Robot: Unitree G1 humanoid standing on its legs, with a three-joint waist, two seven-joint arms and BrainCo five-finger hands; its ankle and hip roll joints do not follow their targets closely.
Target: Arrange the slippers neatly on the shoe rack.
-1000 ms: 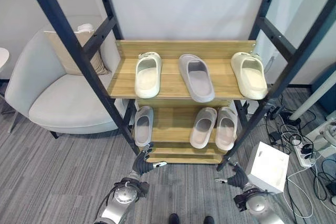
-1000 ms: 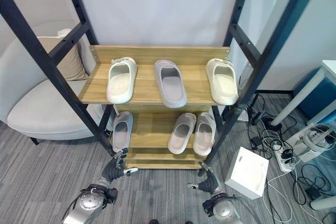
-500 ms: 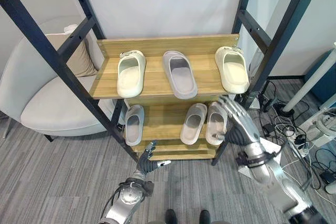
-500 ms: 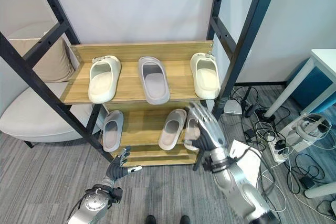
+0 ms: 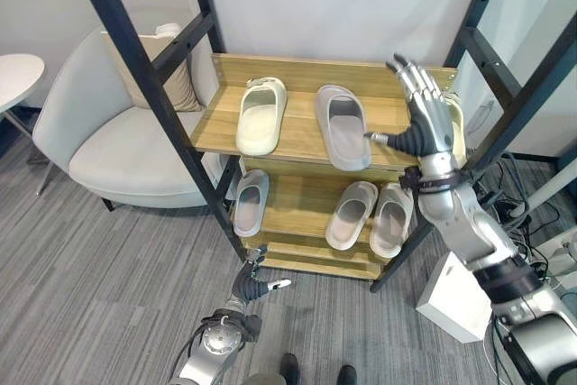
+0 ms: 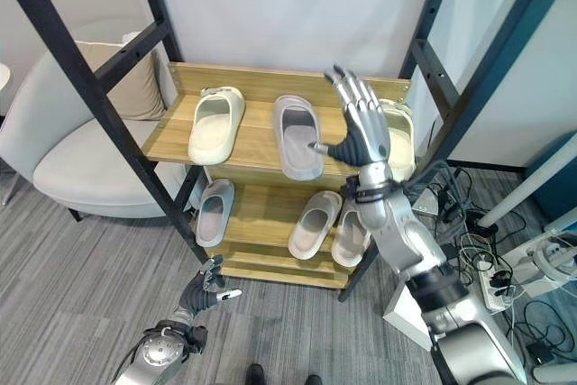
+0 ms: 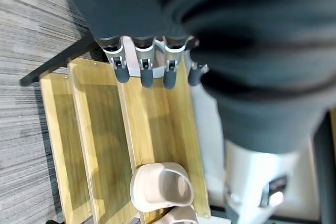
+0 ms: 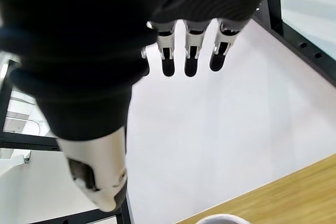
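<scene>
The wooden shoe rack (image 5: pixel 297 77) carries three slippers on its top shelf. A cream slipper (image 5: pixel 260 116) lies at the left and a grey slipper (image 5: pixel 342 128) in the middle. Another cream slipper (image 6: pixel 401 146) lies at the right, partly hidden by my hand. On the lower shelf lie a grey slipper (image 5: pixel 250 202) at the left and a pale pair (image 5: pixel 351 215) (image 5: pixel 390 220) at the right. My right hand (image 5: pixel 424 119) is raised open before the top shelf's right end, holding nothing. My left hand (image 5: pixel 248 288) hangs open near the floor by the rack's foot.
Black slanted frame posts (image 5: pixel 153 87) (image 5: pixel 518 96) flank the rack. A pale armchair (image 5: pixel 117 155) with a cushion (image 5: pixel 171 78) stands to the left, beside a small round table (image 5: pixel 18 69). A white box (image 5: pixel 455 299) and a power strip with cables (image 6: pixel 491 268) lie on the floor at the right.
My right hand has risen from the lower shelf's level to the top shelf's right end. The camera has shifted. The left hand stays low and the slippers lie as before.
</scene>
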